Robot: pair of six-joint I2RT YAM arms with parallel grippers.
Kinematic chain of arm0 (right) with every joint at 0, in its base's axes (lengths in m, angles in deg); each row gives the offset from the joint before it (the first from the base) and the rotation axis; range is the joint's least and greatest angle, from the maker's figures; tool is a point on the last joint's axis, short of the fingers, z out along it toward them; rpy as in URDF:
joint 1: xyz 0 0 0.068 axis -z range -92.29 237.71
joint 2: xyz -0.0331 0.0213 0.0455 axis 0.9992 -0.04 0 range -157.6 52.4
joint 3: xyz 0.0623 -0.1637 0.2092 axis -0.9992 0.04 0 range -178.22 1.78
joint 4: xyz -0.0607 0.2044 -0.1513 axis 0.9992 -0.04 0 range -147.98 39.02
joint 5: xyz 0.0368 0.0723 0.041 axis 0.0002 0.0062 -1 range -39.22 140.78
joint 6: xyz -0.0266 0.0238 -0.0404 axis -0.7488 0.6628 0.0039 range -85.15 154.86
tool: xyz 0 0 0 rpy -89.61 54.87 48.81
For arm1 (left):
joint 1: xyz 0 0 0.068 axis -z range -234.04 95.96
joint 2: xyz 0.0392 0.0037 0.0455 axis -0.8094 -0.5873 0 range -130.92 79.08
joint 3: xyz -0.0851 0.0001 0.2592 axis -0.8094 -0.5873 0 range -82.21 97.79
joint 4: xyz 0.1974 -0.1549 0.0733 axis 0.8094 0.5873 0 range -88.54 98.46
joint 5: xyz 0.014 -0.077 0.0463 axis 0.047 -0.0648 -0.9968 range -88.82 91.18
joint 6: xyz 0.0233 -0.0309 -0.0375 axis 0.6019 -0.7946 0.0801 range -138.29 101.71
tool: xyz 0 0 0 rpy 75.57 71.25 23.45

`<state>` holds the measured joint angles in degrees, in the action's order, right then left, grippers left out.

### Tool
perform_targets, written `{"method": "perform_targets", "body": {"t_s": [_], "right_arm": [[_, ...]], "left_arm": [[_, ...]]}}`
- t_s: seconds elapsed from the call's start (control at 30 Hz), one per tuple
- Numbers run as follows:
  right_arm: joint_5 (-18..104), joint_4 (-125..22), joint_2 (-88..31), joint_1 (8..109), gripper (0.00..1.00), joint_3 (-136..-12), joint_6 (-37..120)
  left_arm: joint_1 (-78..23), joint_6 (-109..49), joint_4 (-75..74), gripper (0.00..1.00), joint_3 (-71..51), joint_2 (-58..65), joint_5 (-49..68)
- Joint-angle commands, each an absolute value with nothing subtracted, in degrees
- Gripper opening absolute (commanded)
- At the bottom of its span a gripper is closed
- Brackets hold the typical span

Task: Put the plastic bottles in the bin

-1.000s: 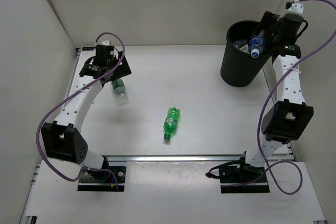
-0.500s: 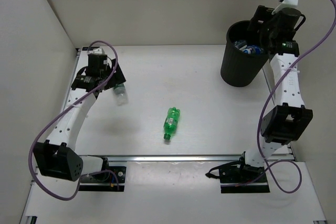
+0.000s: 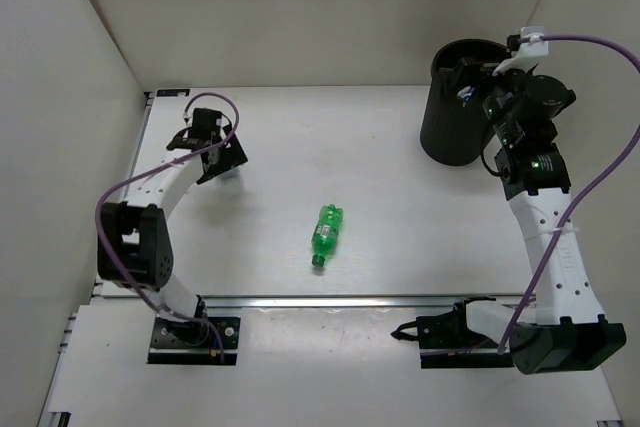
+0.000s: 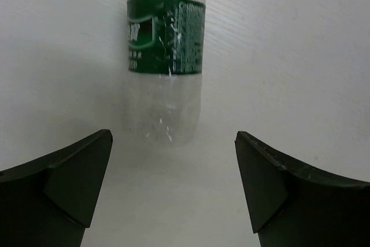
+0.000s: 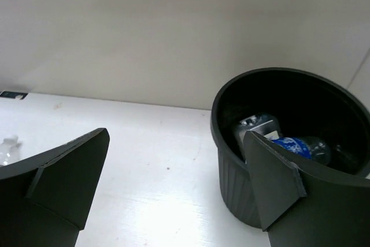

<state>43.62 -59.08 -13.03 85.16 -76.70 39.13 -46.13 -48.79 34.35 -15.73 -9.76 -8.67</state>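
Observation:
A clear plastic bottle with a dark green label (image 4: 167, 56) lies on the white table just ahead of my left gripper (image 4: 173, 183). That gripper is open, with only bare table between its fingers; in the top view it (image 3: 218, 150) covers most of this bottle. A translucent green bottle (image 3: 325, 235) lies near the table's middle. The black bin (image 3: 455, 112) stands at the far right. Inside the bin (image 5: 231, 183) lie a blue-labelled bottle (image 5: 296, 145) and a whitish one (image 5: 257, 128). My right gripper (image 5: 176, 183) is open and empty, held in the air at the near side of the bin.
White walls close in the table at the left, back and right. A metal rail (image 3: 370, 300) runs along the near edge, between the two arm bases. The purple cables loop off both arms.
The blue-labelled bottle left my right gripper and dropped into the bin; that gripper then drew back to the bin's near side. My left arm lowered onto the clear green-labelled bottle.

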Motion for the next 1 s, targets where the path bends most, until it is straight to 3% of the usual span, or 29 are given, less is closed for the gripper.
{"method": "perform_targets", "body": {"t_s": [0.0, 0.57, 0.83, 0.97], "right_arm": [[42.78, -56.51, -11.67, 84.28, 0.99, -74.60, 40.48], [39.44, -56.52, -11.84, 83.41, 0.99, -67.83, 45.49], [38.38, -57.67, -14.39, 82.09, 0.99, -68.19, 46.19], [34.45, -56.88, -13.86, 80.85, 0.99, -65.82, 49.08]], "left_arm": [[-47.79, -50.29, 30.12, 0.99, -10.94, -13.20, -12.61], [-49.91, -50.37, 21.86, 0.98, -0.30, -33.67, -8.15], [-49.55, -49.41, 20.54, 0.52, 1.55, -35.97, -7.88], [-48.07, -47.83, 22.90, 0.44, 4.70, -36.14, -6.99]]}}
